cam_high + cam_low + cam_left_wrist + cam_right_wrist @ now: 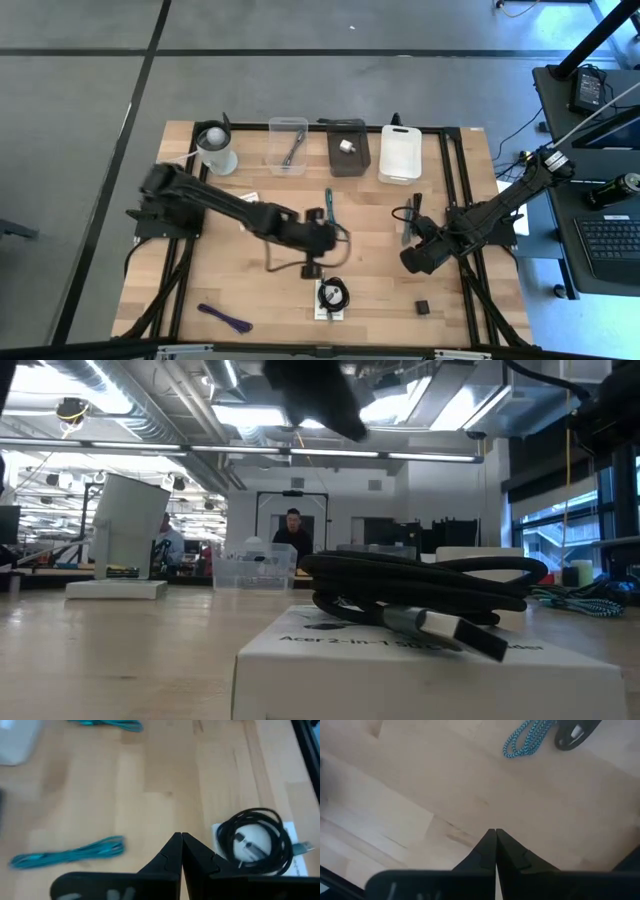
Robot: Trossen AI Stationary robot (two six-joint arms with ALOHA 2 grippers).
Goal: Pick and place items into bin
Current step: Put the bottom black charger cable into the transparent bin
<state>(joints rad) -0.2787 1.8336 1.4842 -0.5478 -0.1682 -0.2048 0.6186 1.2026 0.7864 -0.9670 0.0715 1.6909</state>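
My left gripper (330,238) hovers shut over the middle of the table, touching nothing; its closed fingertips (181,839) show in the left wrist view. A black coiled cable (334,294) lies on a white card (300,862) just nearside of it. A teal strap (328,205) lies flat on its far side (70,854). A purple strap (225,318) and a tiny black cube (423,307) lie near the front edge. My right gripper (414,260) waits shut (495,832) at the right, above bare wood, beside a teal braided cord (527,739).
Along the far edge stand a white cylinder (216,148), a clear bin (288,145), a black bin (348,148) and a white bin (398,152). In the low view the cable (420,582) rests on a white printed box (430,660). A person (292,530) is far behind.
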